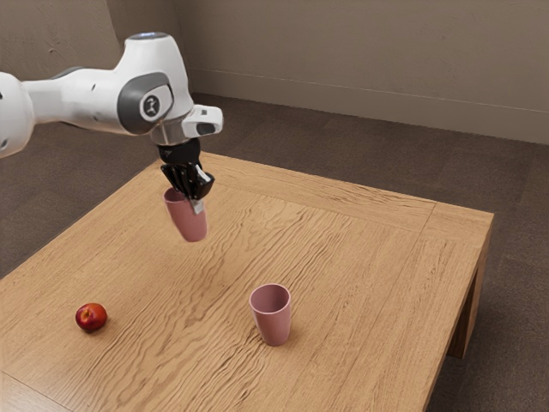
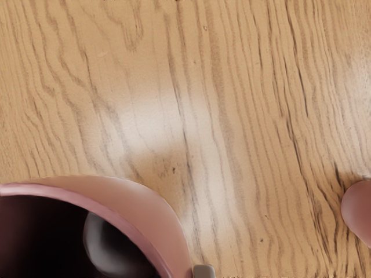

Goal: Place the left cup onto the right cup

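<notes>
Nearest the lens, in the wrist view: the held pink cup, a smooth tapered tumbler with a dark interior, is seen from above at its rim; a grey rounded finger is seen inside its mouth and a second grey pad just outside its wall, so the wall is pinched from both sides.

The plain beige wall and the dark brown carpeted floor are noted behind the bench; the light oak-grain wooden table is recorded as flat and square-cornered, its grain running under the hand.

The white jointed robot arm is seen entering from the exterior view's upper left; the black two-finger gripper is pointed downward and is clamped narrowly on the rim of the held pink cup; that cup is carried clear of the table, mouth up, tilted with its base swung slightly toward the exterior view's right.

The standing pink cup, of the same tapered form, is set upright on the table, mouth up, toward the exterior view's right of the held one and nearer the camera; the two are well apart, nothing stacked.

The small red apple is logged on the table toward the exterior view's left, well apart from both cups.
</notes>
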Controlling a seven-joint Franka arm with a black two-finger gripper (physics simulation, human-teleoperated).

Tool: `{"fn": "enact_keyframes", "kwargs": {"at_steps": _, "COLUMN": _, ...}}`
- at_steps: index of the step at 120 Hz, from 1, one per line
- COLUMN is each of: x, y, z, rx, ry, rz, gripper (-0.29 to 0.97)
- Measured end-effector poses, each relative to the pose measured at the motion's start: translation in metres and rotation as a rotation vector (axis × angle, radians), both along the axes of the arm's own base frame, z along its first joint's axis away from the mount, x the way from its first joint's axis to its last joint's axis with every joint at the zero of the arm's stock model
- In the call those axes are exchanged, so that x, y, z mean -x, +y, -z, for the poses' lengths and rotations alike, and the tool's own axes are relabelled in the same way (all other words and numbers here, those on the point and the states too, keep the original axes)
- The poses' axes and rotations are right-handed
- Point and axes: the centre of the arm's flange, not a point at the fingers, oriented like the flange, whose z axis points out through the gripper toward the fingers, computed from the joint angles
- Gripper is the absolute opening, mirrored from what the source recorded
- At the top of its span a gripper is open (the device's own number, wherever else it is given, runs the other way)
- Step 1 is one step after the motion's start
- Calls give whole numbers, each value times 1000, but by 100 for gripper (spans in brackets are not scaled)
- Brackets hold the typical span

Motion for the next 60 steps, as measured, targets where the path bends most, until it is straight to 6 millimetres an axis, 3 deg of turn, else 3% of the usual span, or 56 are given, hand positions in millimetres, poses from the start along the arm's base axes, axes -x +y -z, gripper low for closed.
{"fn": "enact_keyframes", "kwargs": {"at_steps": 36, "x": 20, "y": -96, "z": -19, "rx": -37, "ry": -13, "rz": 181, "gripper": -10}}
{"fn": "enact_keyframes", "kwargs": {"at_steps": 47, "x": 28, "y": -116, "z": -22, "rx": -47, "ry": -28, "rz": 210, "gripper": -10}}
{"fn": "enact_keyframes", "kwargs": {"at_steps": 60, "x": 40, "y": -131, "z": -11, "rx": -51, "ry": -35, "rz": 222, "gripper": -11}}
